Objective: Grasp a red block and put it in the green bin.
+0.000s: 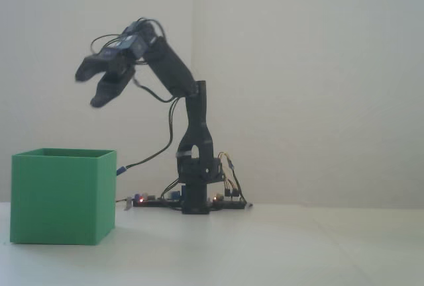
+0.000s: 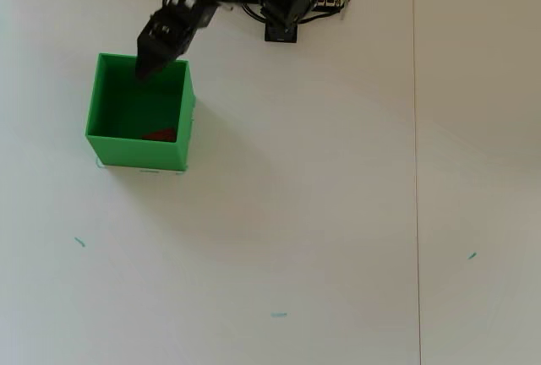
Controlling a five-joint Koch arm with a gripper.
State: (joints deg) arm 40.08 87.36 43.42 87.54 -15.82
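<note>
The green bin (image 1: pixel 61 196) stands on the white table at the left of the fixed view; in the overhead view it (image 2: pixel 106 103) is at the upper left. The red block (image 2: pixel 161 135) lies inside the bin, against its near right wall, seen only from overhead. My gripper (image 1: pixel 89 89) hangs high above the bin with its two jaws spread apart and nothing between them. From overhead it (image 2: pixel 150 65) is over the bin's far edge.
The arm's base (image 1: pixel 197 196) with its wiring and circuit boards stands behind the bin, at the table's far edge (image 2: pixel 283 10). Small teal marks (image 2: pixel 278 315) dot the white tabletop. A seam (image 2: pixel 415 171) runs down the table at the right.
</note>
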